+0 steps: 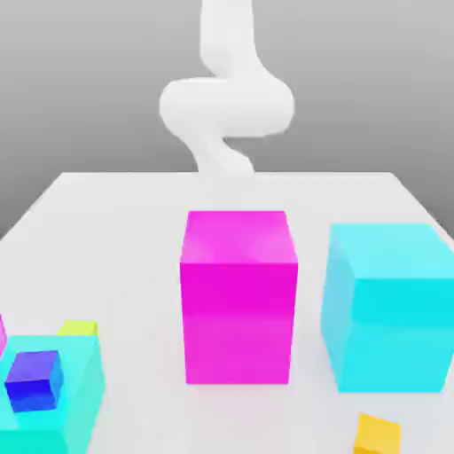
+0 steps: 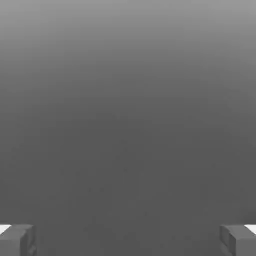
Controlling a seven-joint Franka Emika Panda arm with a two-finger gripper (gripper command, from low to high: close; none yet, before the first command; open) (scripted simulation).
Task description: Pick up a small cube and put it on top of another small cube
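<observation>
Lime cube tucked behind the turquoise block, your gripper spread wide.
You can find the small lime cube (image 1: 78,328) at the exterior view's left, partly hidden by the turquoise block (image 1: 84,390), which has a small dark blue cube (image 1: 35,381) tilted on its top. Your gripper (image 2: 128,241) stands wide in the hand view, nothing between its fingertips. On the white table (image 1: 133,230) you have a tall magenta block (image 1: 238,319) near the middle, a cyan block (image 1: 399,310) to the exterior view's right, and a small orange-yellow cube (image 1: 378,434) in front of them.
</observation>
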